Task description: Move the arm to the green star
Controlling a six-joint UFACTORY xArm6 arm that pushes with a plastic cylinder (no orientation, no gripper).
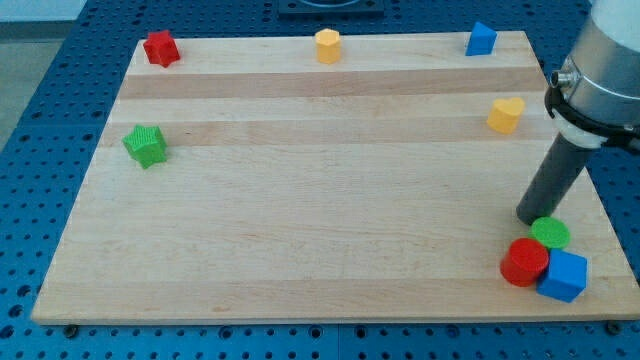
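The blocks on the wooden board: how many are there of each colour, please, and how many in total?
Red: 2, the red star and the red cylinder
Green: 2, the green star and the green cylinder
Yellow: 2, the yellow hexagon and the yellow heart
Blue: 2, the blue block at the top and the blue cube
Total: 8

My tip stands just left of the green cylinder.

Pale wooden board [330, 250] with lengthwise grain stripes, lying on a blue perforated metal bench [40, 120] that shows around every edge of it. Even, soft light.
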